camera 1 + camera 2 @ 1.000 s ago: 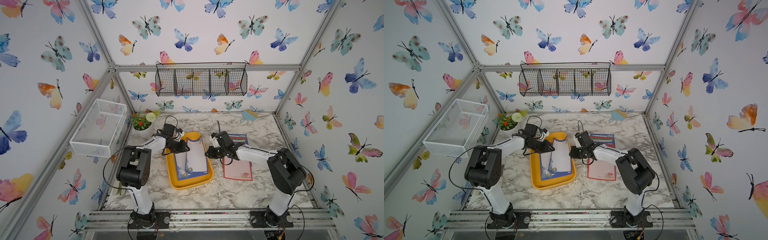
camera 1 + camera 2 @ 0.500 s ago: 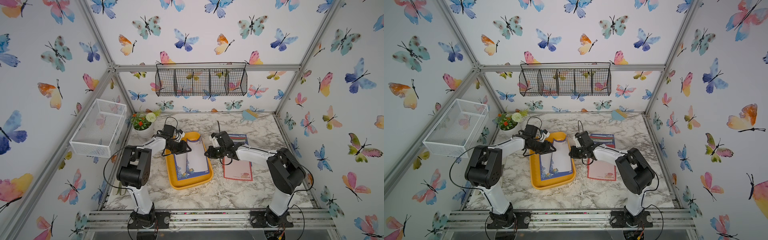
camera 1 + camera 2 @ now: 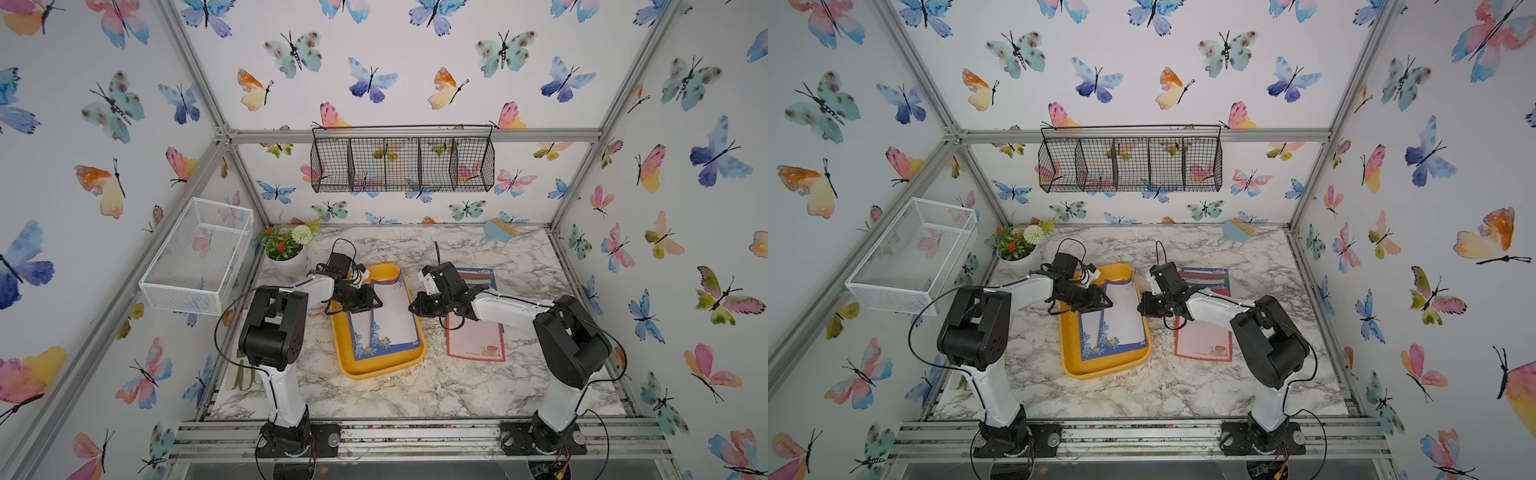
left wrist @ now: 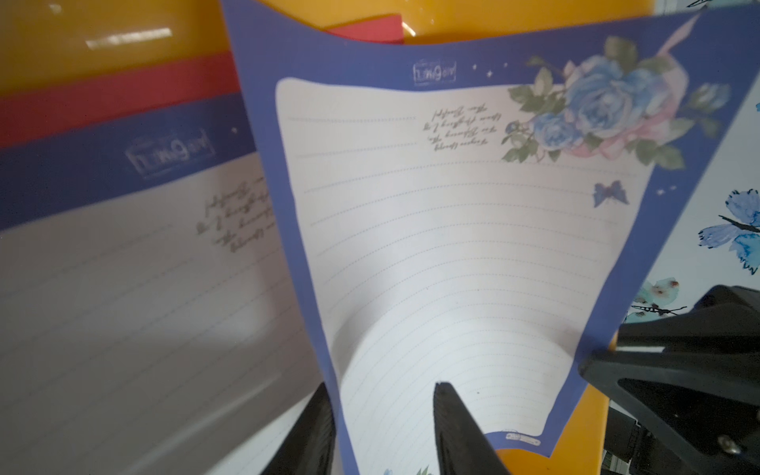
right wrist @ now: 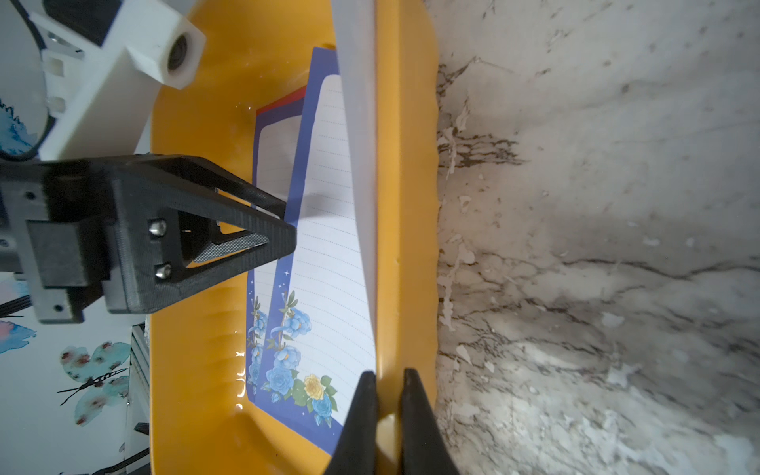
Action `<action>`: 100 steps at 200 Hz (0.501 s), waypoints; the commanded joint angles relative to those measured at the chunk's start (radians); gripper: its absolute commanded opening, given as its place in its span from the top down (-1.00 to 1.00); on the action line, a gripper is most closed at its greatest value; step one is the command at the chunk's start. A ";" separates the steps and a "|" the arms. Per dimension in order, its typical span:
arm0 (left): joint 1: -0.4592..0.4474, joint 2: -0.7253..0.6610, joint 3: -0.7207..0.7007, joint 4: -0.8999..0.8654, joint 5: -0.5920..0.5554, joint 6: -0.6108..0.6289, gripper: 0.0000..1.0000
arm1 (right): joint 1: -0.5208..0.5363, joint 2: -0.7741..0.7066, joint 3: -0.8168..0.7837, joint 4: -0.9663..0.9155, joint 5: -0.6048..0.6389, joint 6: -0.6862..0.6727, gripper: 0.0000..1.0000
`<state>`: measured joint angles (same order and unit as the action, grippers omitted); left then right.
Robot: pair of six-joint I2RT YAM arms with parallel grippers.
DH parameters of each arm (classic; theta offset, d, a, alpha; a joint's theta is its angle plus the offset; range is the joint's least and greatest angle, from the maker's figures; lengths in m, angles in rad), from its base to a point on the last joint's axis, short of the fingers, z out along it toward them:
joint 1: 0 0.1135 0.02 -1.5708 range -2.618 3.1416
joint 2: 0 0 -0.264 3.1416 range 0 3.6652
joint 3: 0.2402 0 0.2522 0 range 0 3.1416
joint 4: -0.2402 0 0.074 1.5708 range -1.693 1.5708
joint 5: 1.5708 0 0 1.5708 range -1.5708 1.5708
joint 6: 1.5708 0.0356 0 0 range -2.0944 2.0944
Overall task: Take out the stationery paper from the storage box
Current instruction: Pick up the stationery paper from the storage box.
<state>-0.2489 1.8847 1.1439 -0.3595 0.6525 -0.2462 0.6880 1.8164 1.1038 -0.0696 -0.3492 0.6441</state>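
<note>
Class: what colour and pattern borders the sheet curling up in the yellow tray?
Blue, with blue roses, on the curled sheet; clearest in left wrist view.

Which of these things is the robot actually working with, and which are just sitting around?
In the job: storage box, stationery paper inside it, sheets lying beside it, left gripper, right gripper.
Lying about: flower pot, white mesh basket, black wire basket, blue brush.

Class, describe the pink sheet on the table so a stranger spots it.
Find the yellow tray on the marble table. Beside it, toward the right arm, a pale pink sheet lies flat. Its thin red edge sets it apart; the tray's sheets are blue-flowered.
</note>
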 commanded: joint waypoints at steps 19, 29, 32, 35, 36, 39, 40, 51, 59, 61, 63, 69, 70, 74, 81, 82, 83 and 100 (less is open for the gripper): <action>-0.003 0.024 0.007 -0.012 0.003 0.007 0.28 | 0.005 0.023 0.003 0.019 -0.022 0.006 0.79; -0.003 0.028 0.007 -0.012 0.004 0.006 0.30 | 0.004 0.024 0.002 0.020 -0.021 0.006 0.79; -0.003 0.027 0.007 -0.012 0.004 0.007 0.31 | 0.004 0.023 0.002 0.020 -0.021 0.008 0.79; -0.003 0.028 0.007 -0.010 0.004 0.007 0.31 | 0.005 0.023 0.002 0.020 -0.020 0.008 0.79; -0.004 0.029 0.007 -0.010 0.004 0.006 0.31 | 0.005 0.024 0.002 0.020 -0.020 0.008 0.79; -0.004 0.029 0.007 -0.011 0.004 0.006 0.31 | 0.005 0.023 0.002 0.020 -0.020 0.008 0.79; -0.004 0.030 0.007 -0.011 0.003 0.006 0.31 | 0.005 0.024 0.002 0.020 -0.020 0.008 0.79; -0.006 0.033 0.007 -0.013 0.000 0.006 0.26 | 0.005 0.021 0.001 0.023 -0.022 0.009 0.79; -0.006 0.034 0.007 -0.012 -0.009 0.006 0.21 | 0.005 0.020 0.001 0.024 -0.022 0.011 0.79; -0.006 0.034 0.007 -0.013 -0.010 0.006 0.20 | 0.004 0.020 0.001 0.025 -0.022 0.011 0.78; -0.006 0.036 0.007 -0.012 -0.013 0.005 0.19 | 0.005 0.020 0.000 0.026 -0.022 0.011 0.78; -0.007 0.036 0.008 -0.013 -0.018 0.005 0.19 | 0.004 0.018 0.000 0.028 -0.020 0.012 0.79; -0.006 0.037 0.008 -0.013 -0.018 0.005 0.19 | 0.005 0.018 0.000 0.028 -0.020 0.012 0.78; -0.007 0.036 0.008 -0.012 -0.021 0.006 0.20 | 0.005 0.017 -0.002 0.027 -0.019 0.012 0.79; -0.007 0.036 0.008 -0.013 -0.022 0.006 0.25 | 0.005 0.015 -0.003 0.032 -0.019 0.014 0.79; -0.007 0.036 0.008 -0.012 -0.023 0.006 0.26 | 0.005 0.014 -0.004 0.032 -0.018 0.014 0.79; -0.007 0.036 0.008 -0.013 -0.023 0.006 0.26 | 0.004 0.013 -0.004 0.033 -0.018 0.015 0.78; -0.006 0.033 0.011 -0.012 -0.026 0.007 0.40 | 0.006 0.006 -0.006 0.040 -0.014 0.020 0.77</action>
<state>-0.2508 1.9068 1.1439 -0.3599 0.6464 -0.2493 0.6880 1.8179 1.1042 -0.0647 -0.3538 0.6476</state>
